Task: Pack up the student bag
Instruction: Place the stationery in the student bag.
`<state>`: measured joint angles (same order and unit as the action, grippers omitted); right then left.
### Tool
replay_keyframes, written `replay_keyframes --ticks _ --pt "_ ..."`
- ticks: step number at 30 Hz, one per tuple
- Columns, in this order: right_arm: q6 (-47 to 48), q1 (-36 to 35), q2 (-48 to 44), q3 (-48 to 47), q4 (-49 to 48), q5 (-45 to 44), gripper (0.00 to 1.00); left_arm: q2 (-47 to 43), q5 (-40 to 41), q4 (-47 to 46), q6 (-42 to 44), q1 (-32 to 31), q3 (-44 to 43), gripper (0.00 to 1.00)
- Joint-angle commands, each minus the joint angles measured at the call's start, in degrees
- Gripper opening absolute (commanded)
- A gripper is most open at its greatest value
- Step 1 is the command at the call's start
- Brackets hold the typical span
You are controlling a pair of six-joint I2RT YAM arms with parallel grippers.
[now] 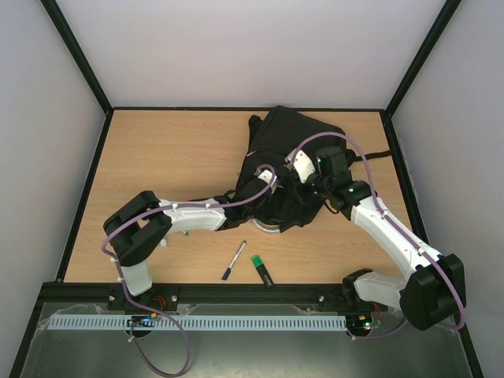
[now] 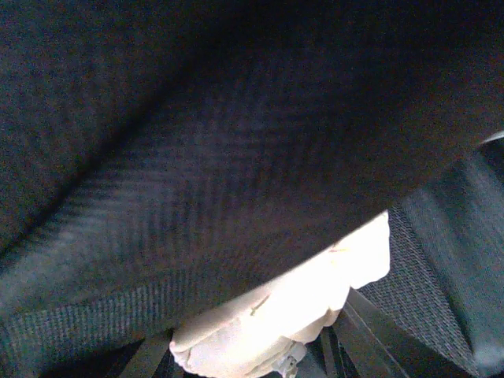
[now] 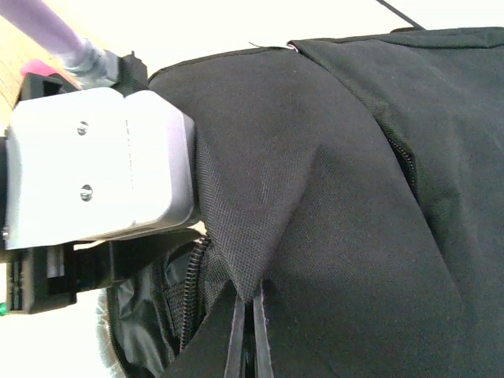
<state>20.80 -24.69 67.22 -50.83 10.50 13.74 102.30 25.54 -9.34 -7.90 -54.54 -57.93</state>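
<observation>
The student bag (image 1: 295, 142) is a large black backpack lying at the back right of the table. Its silvery loop handle (image 1: 268, 228) points toward the front. My left gripper (image 2: 268, 346) is pushed in under the bag's dark fabric (image 2: 236, 142). It is shut on a cream-white soft object (image 2: 291, 303) that sits between its dark fingers (image 2: 153, 354). My right gripper (image 3: 250, 331) is shut on a fold of the bag's fabric (image 3: 260, 236) beside the open zipper (image 3: 187, 291), holding it up. The left arm's white wrist (image 3: 102, 173) shows beside that fold.
A blue and white pen (image 1: 234, 261) and a green marker (image 1: 262, 270) lie on the wooden table (image 1: 157, 157) near the front edge, between the two arm bases. A black strap (image 1: 378, 153) trails from the bag toward the right wall.
</observation>
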Motion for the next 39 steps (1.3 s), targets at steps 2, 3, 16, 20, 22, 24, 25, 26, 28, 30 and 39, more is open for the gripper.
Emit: replay_keyframes --ticks 2,3,16,20,22,24,25,26,28,30,39 --pt "0.82 -0.1 -1.76 0.5 -0.04 2.79 0.01 3.26 4.53 -8.94 0.24 2.73 -2.56 0.46" --pt "0.82 -0.1 -1.75 0.55 -0.02 2.79 0.01 3.8 4.05 -9.08 -0.96 2.97 -2.81 0.46" --pt "1.09 -0.1 -1.45 1.08 -0.31 1.91 0.01 1.34 6.68 -2.54 -11.19 3.16 -2.61 0.71" --pt "1.19 -0.1 -1.39 1.15 -0.37 1.79 0.01 1.72 7.3 -1.43 -11.18 3.26 -2.6 0.73" --pt "1.26 -0.1 -1.4 1.32 -0.39 1.37 0.01 1.37 5.6 -1.24 -11.28 3.18 -2.22 0.74" --pt "1.35 -0.05 -1.32 1.36 -0.31 1.17 0.01 0.15 4.64 -1.56 -11.41 2.94 -0.96 0.76" --pt "1.37 -0.02 -1.3 1.47 -0.31 1.12 0.01 -0.81 4.08 -1.82 -11.54 2.88 -0.07 0.77" --pt "1.43 -0.01 -1.31 1.51 -0.31 1.12 0.01 -1.86 3.44 -1.9 -11.7 2.87 0.76 0.79" --pt "1.44 0.08 -1.15 1.68 -0.46 1.12 0.01 -4.4 1.62 -1.45 -11.84 2.87 2.07 0.83" --pt "1.44 0.03 -0.86 1.68 -0.4 1.12 0.01 -6.08 0.41 0.73 -11.99 2.86 2.17 0.86" --pt "2.22 0.32 0.18 2.3 -0.13 0.96 0.01 -17.51 -7.33 6.4 -15.79 2.46 8.35 0.96"
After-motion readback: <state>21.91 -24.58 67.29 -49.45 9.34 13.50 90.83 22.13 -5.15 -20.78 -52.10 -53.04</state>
